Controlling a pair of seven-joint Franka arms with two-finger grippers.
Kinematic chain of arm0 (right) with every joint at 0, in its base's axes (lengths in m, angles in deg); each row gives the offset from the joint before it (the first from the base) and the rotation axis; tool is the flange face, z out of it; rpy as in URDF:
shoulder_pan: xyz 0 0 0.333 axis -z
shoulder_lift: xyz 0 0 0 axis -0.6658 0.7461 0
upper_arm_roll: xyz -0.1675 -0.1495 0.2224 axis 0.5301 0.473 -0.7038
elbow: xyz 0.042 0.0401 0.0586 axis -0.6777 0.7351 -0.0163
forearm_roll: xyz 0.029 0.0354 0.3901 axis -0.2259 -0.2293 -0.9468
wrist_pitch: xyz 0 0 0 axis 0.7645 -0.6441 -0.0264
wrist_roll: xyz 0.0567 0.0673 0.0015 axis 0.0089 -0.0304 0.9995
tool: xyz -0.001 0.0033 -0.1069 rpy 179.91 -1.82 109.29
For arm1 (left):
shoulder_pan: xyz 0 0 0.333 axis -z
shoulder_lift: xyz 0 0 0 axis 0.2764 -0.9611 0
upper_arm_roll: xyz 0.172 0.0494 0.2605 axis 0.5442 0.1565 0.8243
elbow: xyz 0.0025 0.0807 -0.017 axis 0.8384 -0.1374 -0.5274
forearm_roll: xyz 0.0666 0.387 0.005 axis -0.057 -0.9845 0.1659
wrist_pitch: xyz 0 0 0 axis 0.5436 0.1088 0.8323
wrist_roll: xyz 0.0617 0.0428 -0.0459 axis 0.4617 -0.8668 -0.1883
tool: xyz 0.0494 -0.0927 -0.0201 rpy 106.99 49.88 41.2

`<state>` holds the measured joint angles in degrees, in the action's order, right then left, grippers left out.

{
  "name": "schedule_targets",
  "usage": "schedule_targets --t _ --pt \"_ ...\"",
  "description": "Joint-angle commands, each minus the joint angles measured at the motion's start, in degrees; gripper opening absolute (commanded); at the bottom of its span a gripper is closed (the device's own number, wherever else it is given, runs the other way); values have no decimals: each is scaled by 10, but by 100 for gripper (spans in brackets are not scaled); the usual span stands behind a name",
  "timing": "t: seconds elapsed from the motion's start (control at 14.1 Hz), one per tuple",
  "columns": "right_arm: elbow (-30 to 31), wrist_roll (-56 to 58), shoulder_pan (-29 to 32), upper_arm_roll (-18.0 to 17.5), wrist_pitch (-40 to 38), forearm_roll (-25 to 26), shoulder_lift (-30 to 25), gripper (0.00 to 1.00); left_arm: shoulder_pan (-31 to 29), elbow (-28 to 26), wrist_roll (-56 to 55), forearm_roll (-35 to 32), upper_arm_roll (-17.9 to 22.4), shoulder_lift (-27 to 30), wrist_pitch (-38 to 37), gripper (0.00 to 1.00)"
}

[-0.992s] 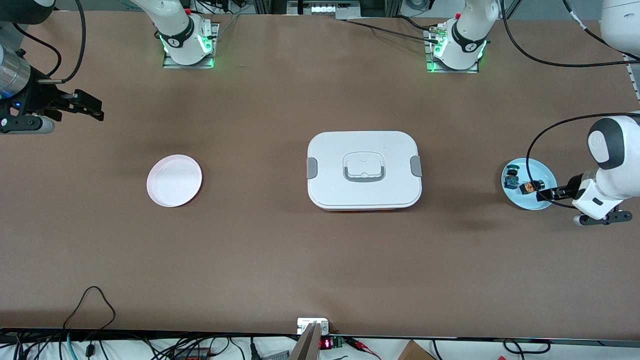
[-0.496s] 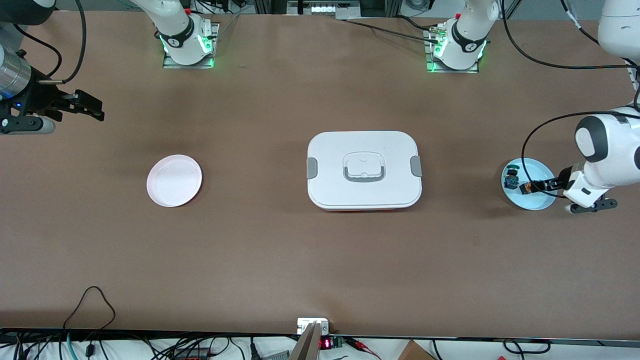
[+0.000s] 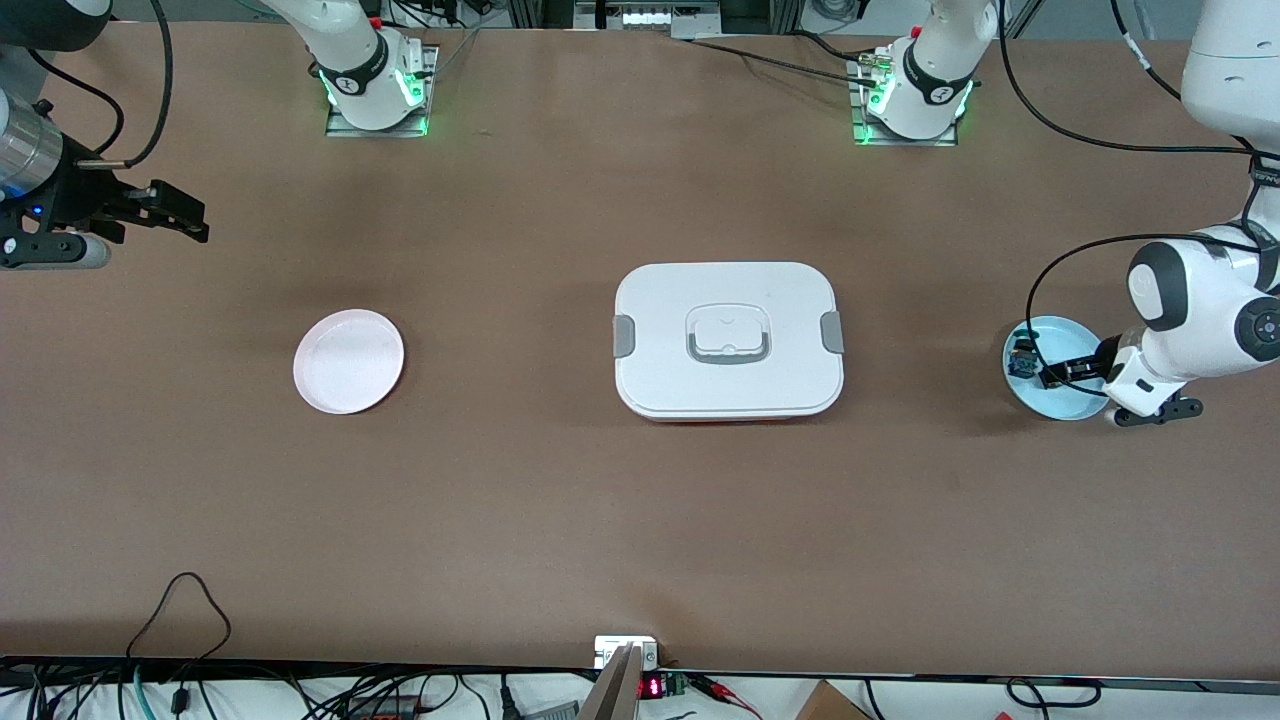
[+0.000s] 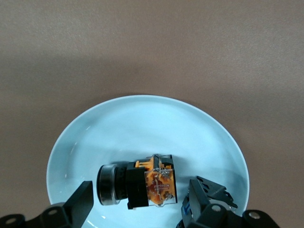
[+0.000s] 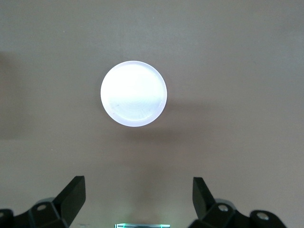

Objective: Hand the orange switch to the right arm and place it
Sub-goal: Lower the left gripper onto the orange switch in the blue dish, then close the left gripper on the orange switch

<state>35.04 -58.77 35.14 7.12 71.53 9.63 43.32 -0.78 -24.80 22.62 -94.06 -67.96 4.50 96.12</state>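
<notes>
Presently, notes on hazards at this moment.

Left tool (image 4: 137, 206): low over the light blue plate (image 4: 142, 123) at the left arm's end of the counter (image 3: 640, 520); fingers spread apart, one on each side of the orange switch (image 4: 137, 185), not clamped on it.

Orange switch: lying on its side in the blue plate, dark round end toward one finger (image 4: 78, 202), orange-and-clear body toward the other. In the front view it sits at the tip of the left tool (image 3: 1062, 375).

Second switch (image 3: 1021, 358): blue-topped, in the same plate, just beside the target.

Right tool (image 5: 137, 197): waiting in the air at the right arm's end of the counter, fingers wide apart, holding nothing; the white plate (image 5: 134, 93) lies below and ahead of it.

White lidded box (image 3: 728, 340): mid-counter, between the two plates.

Risk, slip: the switch is lumpy and lies lengthwise between the fingers; closing on the rounded end could squirt it out or roll it on the slick plate.

Risk, plate shift: a finger catching the rim could tip or slide the plate.

Risk, neighbour: a shoved target could knock the blue-topped switch.

Risk, handover: a grip covering most of the body would likely leave the right tool little to take hold of.

Risk, route: a low carry toward the right arm could meet the box.
</notes>
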Motion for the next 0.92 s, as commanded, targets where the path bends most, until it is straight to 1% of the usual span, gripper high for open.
schedule_targets --t 0.0,0.35,0.85 --pt "7 -5 9 -4 10 -7 -4 100 -5 5 -10 18 -4 -5 6 90" --pt "7 -5 9 -4 19 -8 -3 100 -6 5 -9 20 -4 -5 5 90" --pt "7 -6 16 -4 24 -9 1 100 -8 5 -4 20 -3 -20 13 90"
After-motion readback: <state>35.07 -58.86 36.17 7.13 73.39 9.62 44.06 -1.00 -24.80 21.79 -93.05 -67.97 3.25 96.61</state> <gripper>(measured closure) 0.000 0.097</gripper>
